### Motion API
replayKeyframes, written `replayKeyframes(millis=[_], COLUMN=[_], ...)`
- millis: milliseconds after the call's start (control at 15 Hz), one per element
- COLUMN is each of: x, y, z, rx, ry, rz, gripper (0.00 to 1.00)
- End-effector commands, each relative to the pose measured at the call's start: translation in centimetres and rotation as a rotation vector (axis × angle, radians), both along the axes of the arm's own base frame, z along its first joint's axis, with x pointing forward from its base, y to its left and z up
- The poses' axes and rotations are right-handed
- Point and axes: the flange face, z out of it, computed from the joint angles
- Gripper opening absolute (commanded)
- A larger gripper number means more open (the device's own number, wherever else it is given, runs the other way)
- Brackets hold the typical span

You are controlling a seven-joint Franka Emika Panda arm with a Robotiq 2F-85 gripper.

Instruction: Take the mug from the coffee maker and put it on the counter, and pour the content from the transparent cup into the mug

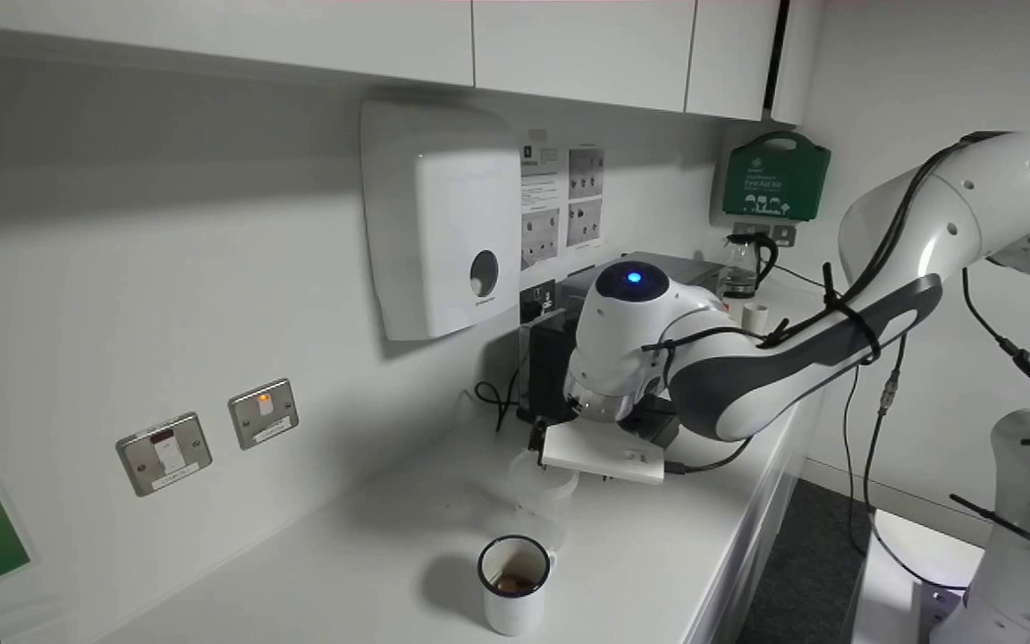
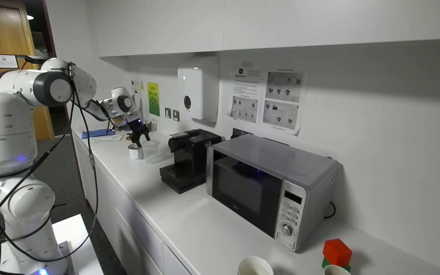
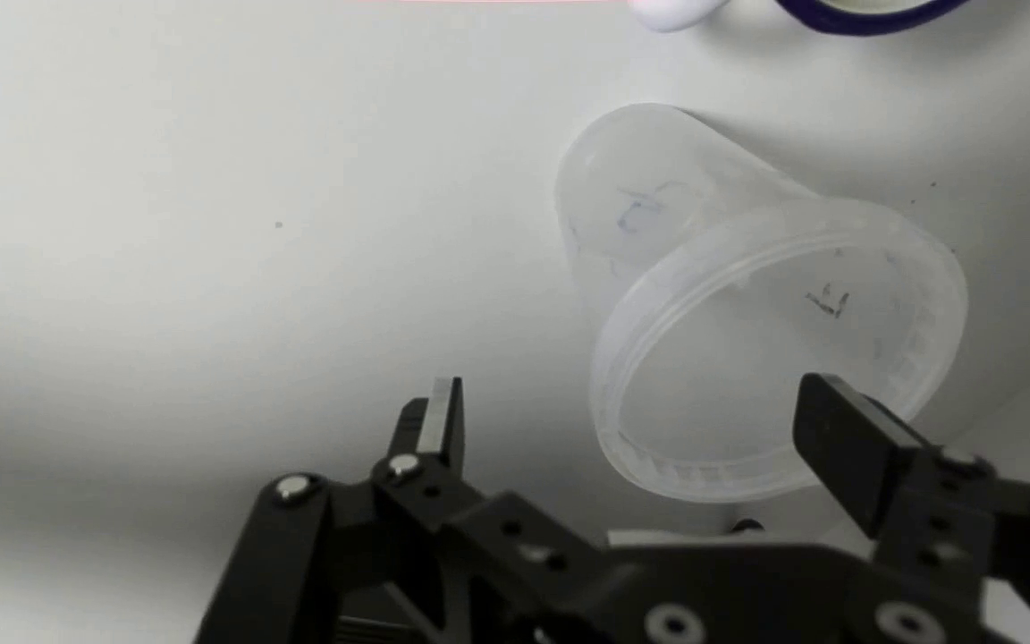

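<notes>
Green case [image 1: 776, 181], "First Aid Kit" on its front; claw [image 3: 633, 383], jaws wide apart, near transparent cup [image 3: 721, 259].

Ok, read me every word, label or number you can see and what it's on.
"First Aid Kit": green case; smaller print blurred.
"Clean": green sign; rest blurred.
Handwriting on clear cup: unclear.
Too small or blurred: posters, switches, microwave, coffee maker, dispenser, door notice, corner signs.

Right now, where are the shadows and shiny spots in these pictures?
In an exterior view, a soft shadow lies left of the mug in the picture; in an exterior view, a small bright glint shows on the dispenser; in the wrist view, a dim band crosses the counter at lower left.
</notes>
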Motion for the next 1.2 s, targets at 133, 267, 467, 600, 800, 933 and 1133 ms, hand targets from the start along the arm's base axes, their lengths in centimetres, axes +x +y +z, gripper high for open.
replayKeyframes(millis=[133, 267, 467, 600, 800, 933, 1133], x=[-4.1, -4.8, -5.6, -5.9, -5.2, -5.3, -5.3], y=[-0.1, 0.1, 0.5, 0.7, 1.4, 1.5, 1.5], z=[2.3, 2.3, 1.8, 1.5, 0.9, 0.8, 0.8], rx=[-0.222, -0.319, -0.443, -0.486, -0.453, -0.46, -0.461], ry=[-0.074, -0.091, -0.123, -0.144, -0.13, -0.13, -0.13], rz=[0.125, 0.164, 0.229, 0.244, 0.227, 0.231, 0.232], gripper=[1.0, 1.0, 1.0, 1.0, 1.0, 1.0, 1.0])
